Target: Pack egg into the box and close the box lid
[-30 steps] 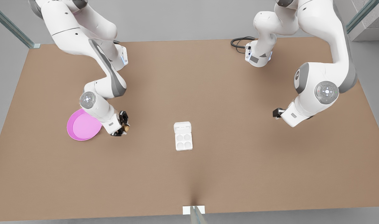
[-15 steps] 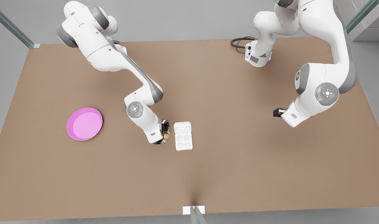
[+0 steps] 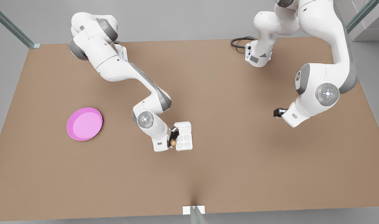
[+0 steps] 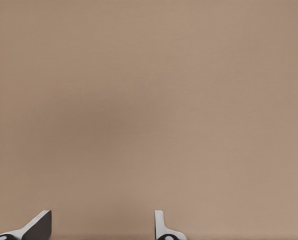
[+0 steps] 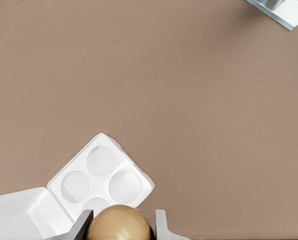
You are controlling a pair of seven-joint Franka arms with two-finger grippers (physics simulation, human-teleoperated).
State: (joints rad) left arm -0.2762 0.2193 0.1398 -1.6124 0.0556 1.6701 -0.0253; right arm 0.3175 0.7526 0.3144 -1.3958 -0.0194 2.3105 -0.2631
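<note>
The tan-brown egg (image 3: 173,142) is pinched in my right gripper (image 3: 173,140), which is shut on it. The gripper hangs at the edge of the white box (image 3: 184,142) on the front view's left side. In the right wrist view the egg (image 5: 120,222) sits between the fingers (image 5: 82,224), just off the box (image 5: 102,176) and its four empty cups. The box lid (image 3: 182,127) lies folded open behind the cups, also seen as the box lid (image 5: 19,215). My left gripper (image 3: 276,112) waits at the front view's right; its gripper (image 4: 101,227) stands open over bare table.
A round pink plate (image 3: 84,123) lies at the front view's left. A black cable (image 3: 239,42) loops at the table's back edge. A white bracket (image 3: 193,210) marks the table's near edge, seen as a white bracket (image 5: 284,12) in the right wrist view.
My right arm has carried the egg from beside the pink plate across to the box's edge, toward the front view's right. The left arm has stayed still.
</note>
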